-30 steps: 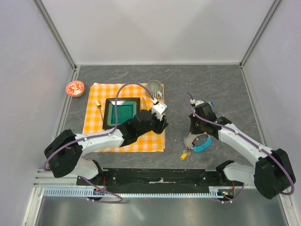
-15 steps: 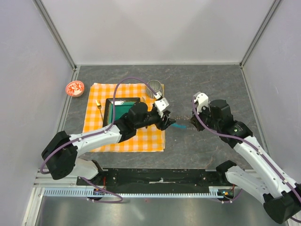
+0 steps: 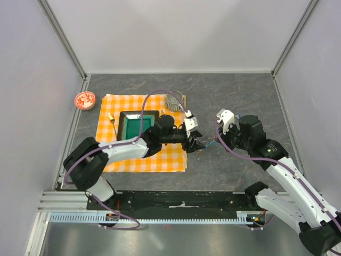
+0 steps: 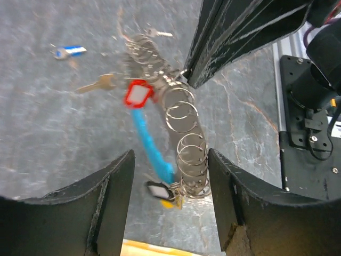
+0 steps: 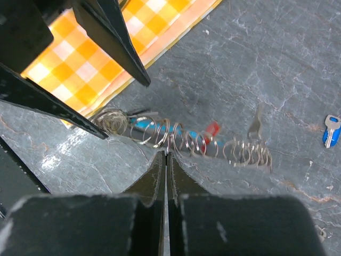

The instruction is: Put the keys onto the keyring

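The keyring (image 5: 184, 140), a chain of thin metal rings with a cyan tag (image 4: 146, 136), hangs stretched above the stone tabletop. My right gripper (image 5: 167, 153) is shut on one ring in the middle of the chain (image 4: 181, 114). On it hang a red-tagged key (image 4: 138, 94), a plain silver key (image 4: 98, 84) and black and yellow tags (image 4: 160, 190). My left gripper (image 4: 170, 154) is open, with the low end of the chain between its fingers, touching neither. From above, both grippers (image 3: 198, 140) (image 3: 217, 140) meet just right of the cloth. A blue-headed key (image 5: 331, 129) lies loose on the table.
An orange chequered cloth (image 3: 114, 106) carries a green tray (image 3: 137, 126) and a ribbed grey cup (image 3: 175, 100) at its back right corner. A small yellow-ended piece (image 3: 111, 116) lies on the cloth's left. A red and white dish (image 3: 84, 100) sits at far left.
My right gripper lifted the keyring from the front right of the table and carried it left and back. My left gripper reached right off the cloth to meet it, jaws widening.
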